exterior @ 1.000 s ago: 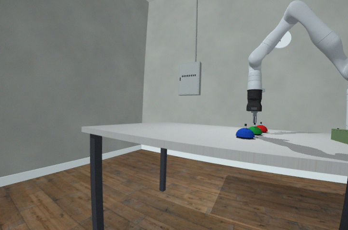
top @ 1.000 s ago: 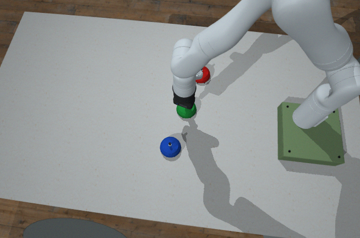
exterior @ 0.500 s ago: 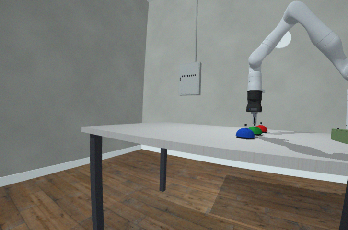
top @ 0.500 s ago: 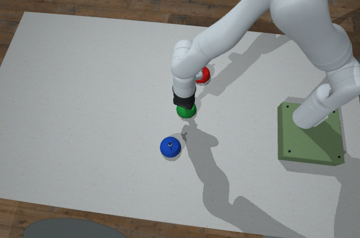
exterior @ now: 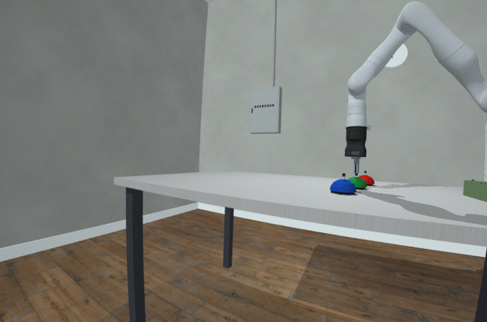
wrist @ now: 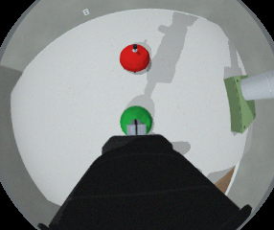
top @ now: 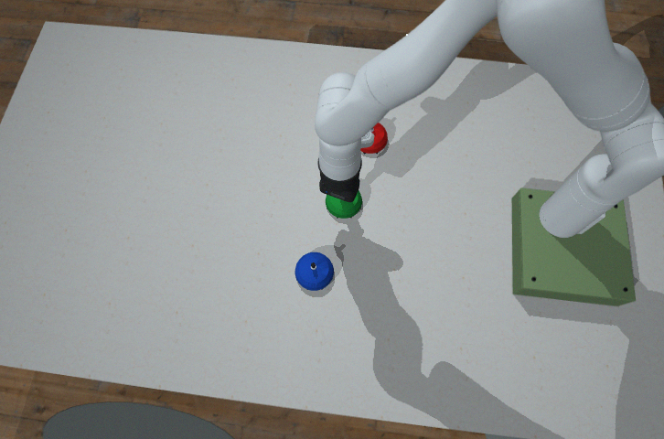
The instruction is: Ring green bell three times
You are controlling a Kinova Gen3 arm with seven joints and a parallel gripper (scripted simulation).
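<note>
The gripper (exterior: 355,170) is hanging with its jaws clenched together on nothing, forming one narrow downward-pointing tip. That tip is standing straight above the green bell (exterior: 357,182), and in the exterior view it is meeting, or all but meeting, the small button post at the crown; whether the button is being pushed down cannot be told. In the wrist view the pale fingertips are lying over the middle of the dome, so the press axis is running vertically through the bell, and the coming move is looking like a pure up-or-down stroke with no sideways shift needed. The green bell is sitting on the table (top: 135,181) between two others: the red bell (top: 378,138) close behind it toward the arm, and the blue bell (top: 314,271) further off in front
</note>
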